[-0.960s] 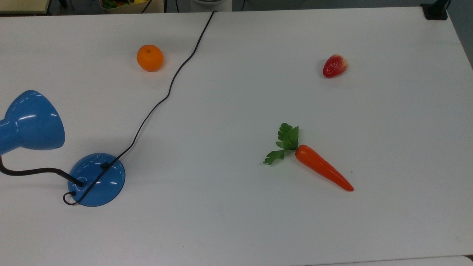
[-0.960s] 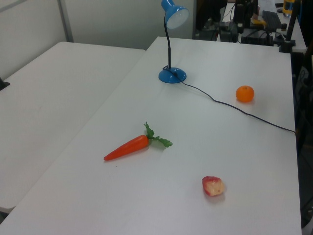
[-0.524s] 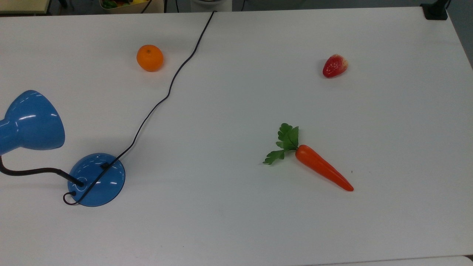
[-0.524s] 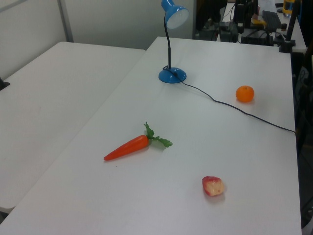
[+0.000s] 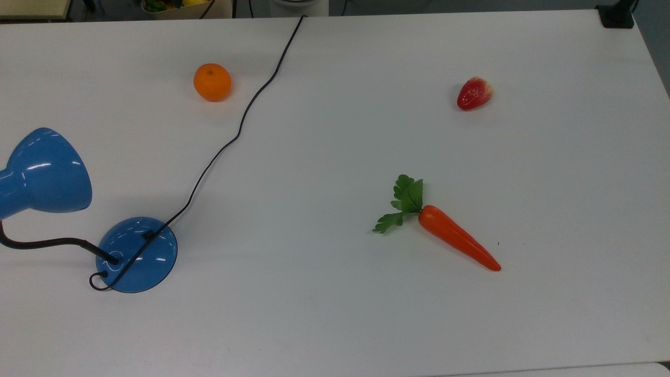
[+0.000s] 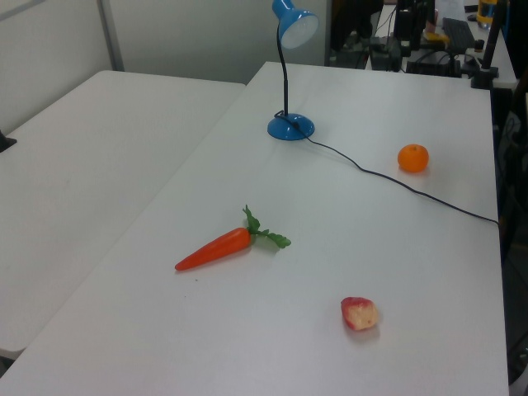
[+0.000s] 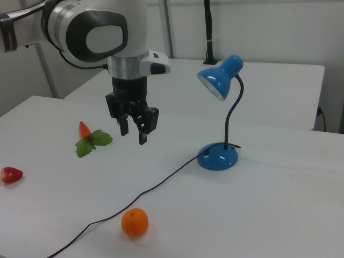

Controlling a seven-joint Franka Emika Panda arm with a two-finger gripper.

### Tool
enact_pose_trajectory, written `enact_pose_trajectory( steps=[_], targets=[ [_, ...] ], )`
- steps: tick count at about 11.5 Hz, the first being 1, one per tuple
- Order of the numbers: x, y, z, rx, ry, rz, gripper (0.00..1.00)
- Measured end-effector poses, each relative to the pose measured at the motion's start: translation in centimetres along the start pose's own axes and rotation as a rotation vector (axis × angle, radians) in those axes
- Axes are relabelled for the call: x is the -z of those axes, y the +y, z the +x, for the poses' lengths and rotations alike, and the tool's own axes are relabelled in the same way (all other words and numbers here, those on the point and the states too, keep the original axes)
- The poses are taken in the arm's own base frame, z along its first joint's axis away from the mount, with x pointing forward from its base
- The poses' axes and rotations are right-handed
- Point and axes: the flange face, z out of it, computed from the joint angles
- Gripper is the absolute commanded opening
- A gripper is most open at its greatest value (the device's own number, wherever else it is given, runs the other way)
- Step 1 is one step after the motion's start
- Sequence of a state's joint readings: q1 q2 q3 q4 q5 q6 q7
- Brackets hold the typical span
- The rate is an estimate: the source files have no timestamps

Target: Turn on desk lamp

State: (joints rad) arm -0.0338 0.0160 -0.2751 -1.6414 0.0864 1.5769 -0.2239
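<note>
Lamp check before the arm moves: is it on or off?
Off: the lamp shade's inside looks pale, with no glow or light pool on the table.

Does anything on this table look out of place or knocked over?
Nothing is spilled or toppled. The desk lamp stands upright, unlit. Only oddity: its cord drapes over the base and trails across the table near the orange.
</note>
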Motion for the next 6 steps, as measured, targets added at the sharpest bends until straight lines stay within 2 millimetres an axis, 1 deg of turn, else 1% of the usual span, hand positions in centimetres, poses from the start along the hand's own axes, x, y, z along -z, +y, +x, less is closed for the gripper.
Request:
enact_pose_trajectory(
  steps=[1,2,4,6],
  targets=[
    [0.0,0.0,0.1,-0.001,0.004,-0.001,0.15],
    [0.0,0.1,0.1,-0.002,0.007,-0.002,0.11],
    [0.1,0.3,0.8,-0.038,0.058,-0.009,0.08],
    [-0.5,0.6,1.9,-0.111,0.116,-0.019,0.05]
  ],
)
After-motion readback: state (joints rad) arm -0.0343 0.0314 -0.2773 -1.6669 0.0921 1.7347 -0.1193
